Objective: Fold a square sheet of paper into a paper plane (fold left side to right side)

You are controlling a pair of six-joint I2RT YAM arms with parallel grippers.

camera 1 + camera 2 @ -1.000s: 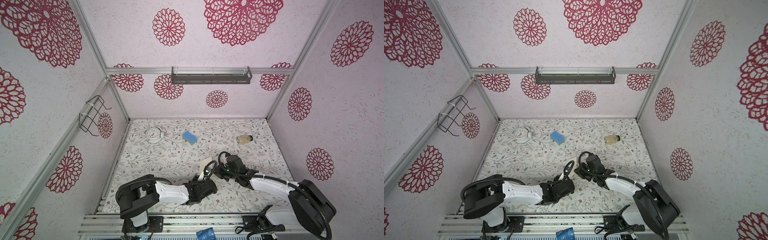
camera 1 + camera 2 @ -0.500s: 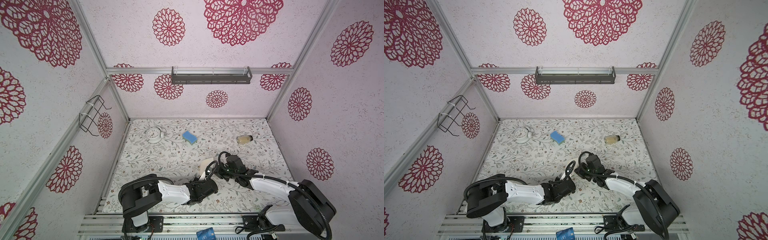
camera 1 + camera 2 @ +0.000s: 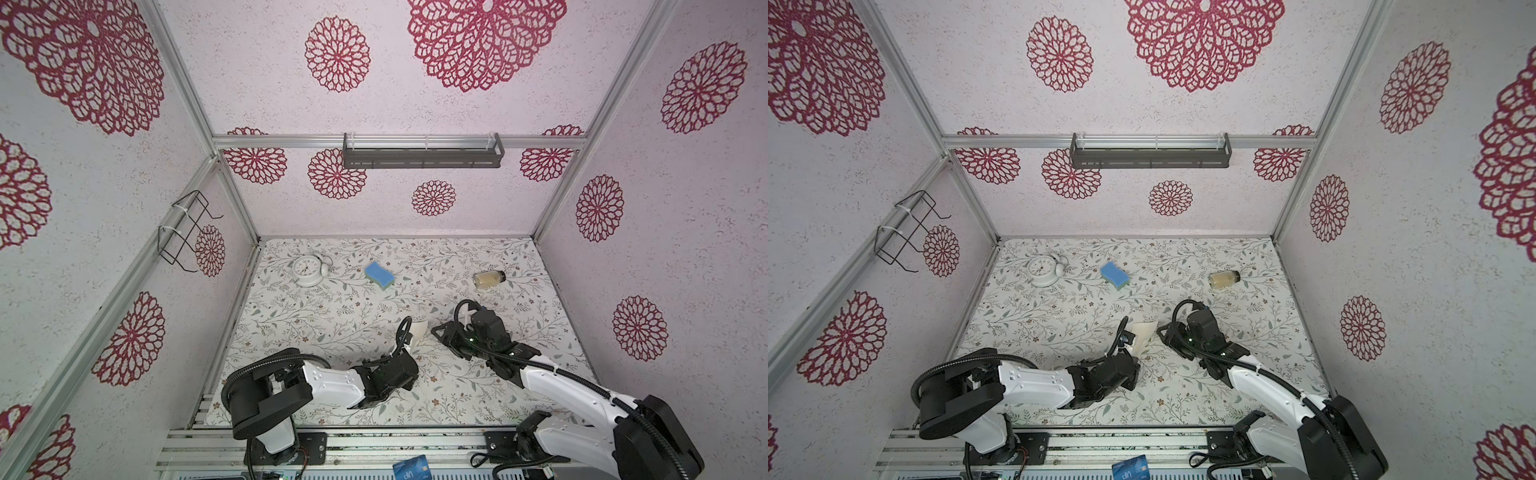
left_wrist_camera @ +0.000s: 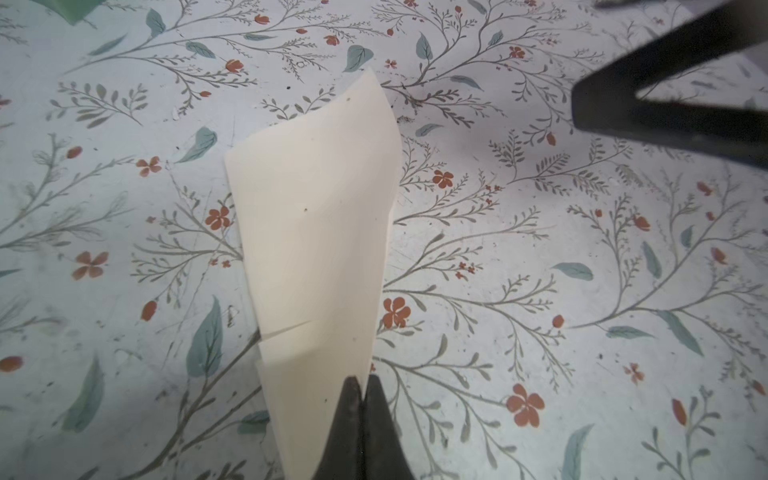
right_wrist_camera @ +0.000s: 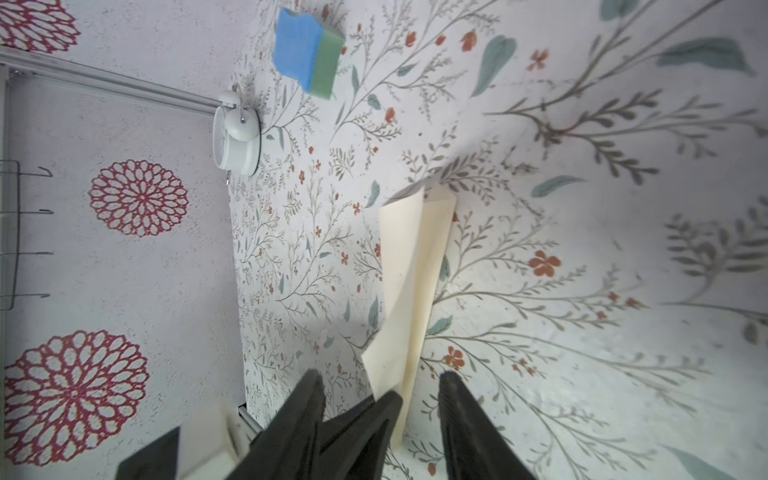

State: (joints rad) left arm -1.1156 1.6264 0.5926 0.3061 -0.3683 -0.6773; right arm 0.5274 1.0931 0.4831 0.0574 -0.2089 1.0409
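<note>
Paper plane: The paper plane (image 3: 418,336) is cream paper folded into a long shape. One end is thin and the other end is wide. The left wrist view shows flaps lying on top of each other and a little slit on one edge.
Where it is: It sits near the middle of the table (image 3: 316,332), a bit toward the front, between the two grippers. The wide end points to the back of the table. The paper is lifted up a bit. I cannot tell if the wide end touches the table.
Left gripper: The left gripper (image 4: 363,384) is squeezed tight on the thin end of the paper plane, and the two tips press together.
Right gripper: The right gripper (image 5: 380,384) has its fingers (image 5: 457,415) apart, about half wide. It holds nothing. It is just beside the wide end of the paper and does not touch it.
Sponge: The blue sponge (image 3: 379,275) lies at the back of the table, far from the paper.
Clock: The white clock (image 3: 307,270) stands in the back left corner, near the sponge.
Jar: The small jar (image 3: 489,278) lies on its side at the back right.
</note>
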